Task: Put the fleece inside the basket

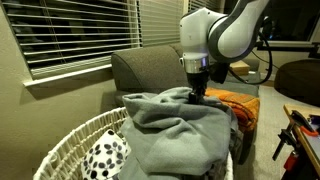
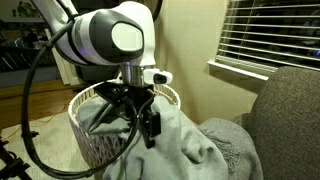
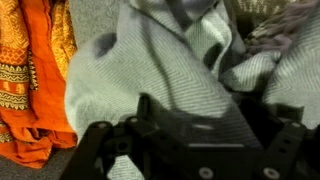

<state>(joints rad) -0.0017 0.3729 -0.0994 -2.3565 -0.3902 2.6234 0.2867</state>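
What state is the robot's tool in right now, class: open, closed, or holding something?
The tool is open: jaws spread wide over the fleece, clamping nothing.

Dim living-room corner, as I see it from my station.
Slatted blinds (image 1: 80,35) cover the far window, a beige wall (image 1: 12,110) stands to their left, a grey sofa (image 1: 150,65) sits below them, and tan floor (image 2: 50,140) shows near left.

Beside me sits the grey sofa (image 1: 150,65). The orange blanket (image 1: 238,100) lies on its seat, and the fleece (image 1: 185,130) drapes across it too, spilling from the basket (image 1: 70,140) under me.
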